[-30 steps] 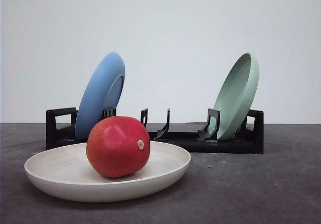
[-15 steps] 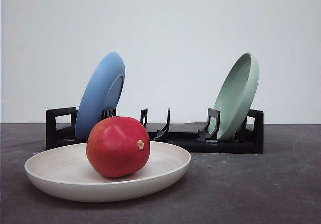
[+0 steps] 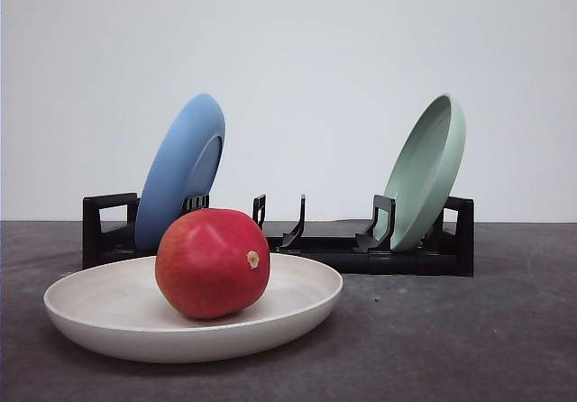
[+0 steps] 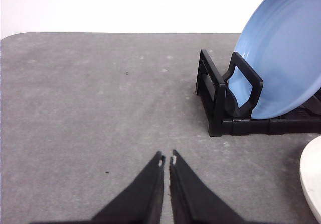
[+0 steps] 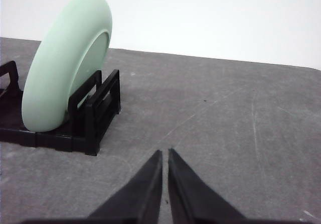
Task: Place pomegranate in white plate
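My left hand (image 4: 167, 159): both fingers (image 4: 150, 184) pressed nearly together, just a hairline slit between the tips, nothing held. Dark, tapered fingers pointing fwd and slightly down, tips hovering low over bare counter (image 4: 90, 113), not clearly touching it. My right hand (image 5: 165, 153): same pose, fingers (image 5: 188, 194) closed w/ a thin gap at the tips, empty, angled fwd over the counter. Can't see wrists or arms behind the fingers in either wrist view.

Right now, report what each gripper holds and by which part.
Nothing. The left gripper and right gripper are both shut on empty air; the pomegranate rests in the white plate.
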